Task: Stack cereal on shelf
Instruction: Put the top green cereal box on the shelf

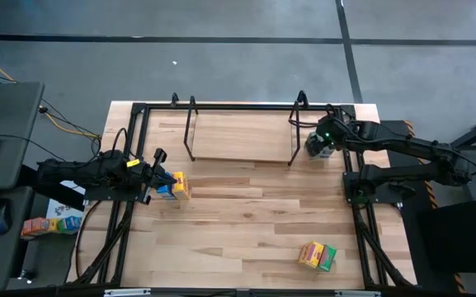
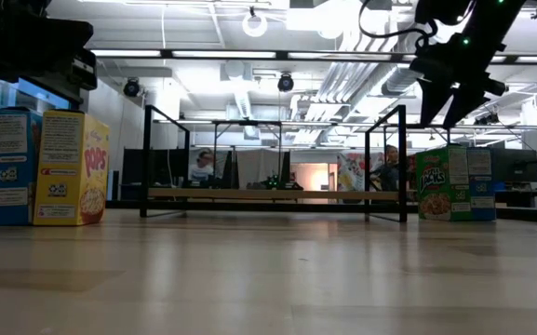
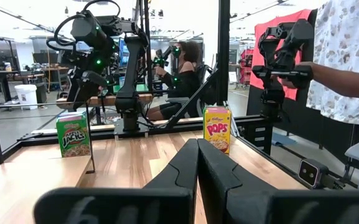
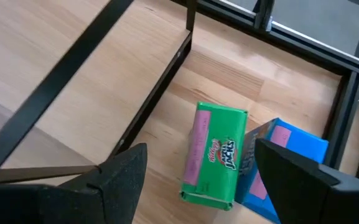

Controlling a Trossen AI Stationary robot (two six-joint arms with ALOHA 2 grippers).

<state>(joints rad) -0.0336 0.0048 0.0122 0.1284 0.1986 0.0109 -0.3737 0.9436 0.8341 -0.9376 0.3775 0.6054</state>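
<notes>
Hovering open-jawed, the right gripper lines up above the green cereal box beside the shelf, apparently to grasp it. The left gripper waits with jaws closed by the yellow box.

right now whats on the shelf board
No cereal box stands on the shelf board. The green box and blue box stand on the table beside it, below the right gripper with open fingers.

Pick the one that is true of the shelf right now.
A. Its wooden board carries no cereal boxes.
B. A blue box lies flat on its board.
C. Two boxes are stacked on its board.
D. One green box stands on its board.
A: in the high view the shelf shows only bare board between its black uprights, and the low view shows nothing standing on it either.
</notes>
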